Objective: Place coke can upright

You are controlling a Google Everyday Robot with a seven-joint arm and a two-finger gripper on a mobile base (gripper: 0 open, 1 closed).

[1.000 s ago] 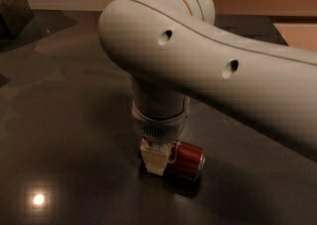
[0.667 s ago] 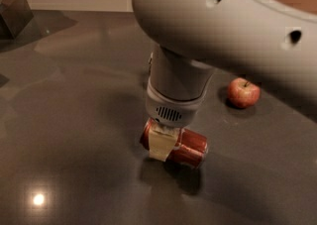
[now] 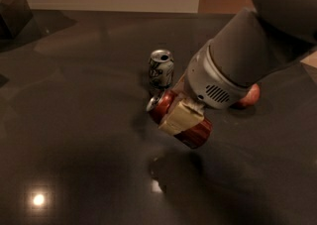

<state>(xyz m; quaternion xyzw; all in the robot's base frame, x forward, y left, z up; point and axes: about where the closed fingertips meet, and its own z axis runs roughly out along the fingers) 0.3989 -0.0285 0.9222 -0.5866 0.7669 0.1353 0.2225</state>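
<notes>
The red coke can [image 3: 195, 131] lies on its side in the air, tilted, its silver top end [image 3: 154, 103] pointing left and up. My gripper [image 3: 179, 118] is shut on the coke can around its middle, one cream-coloured finger [image 3: 180, 118] across the front of it. The can hangs a little above the dark table [image 3: 79, 130], with its shadow [image 3: 173, 169] below it. The grey wrist and arm [image 3: 237, 65] come in from the upper right.
A white-and-green can [image 3: 161, 71] with a silver top stands upright just behind the gripper. A red apple [image 3: 249, 97] sits to the right, partly hidden by the wrist. A dark box [image 3: 14, 13] stands at the far left corner.
The gripper has lifted the coke can off the table and tilted it, top end up-left. The arm has swung right, uncovering the white-and-green can behind.
</notes>
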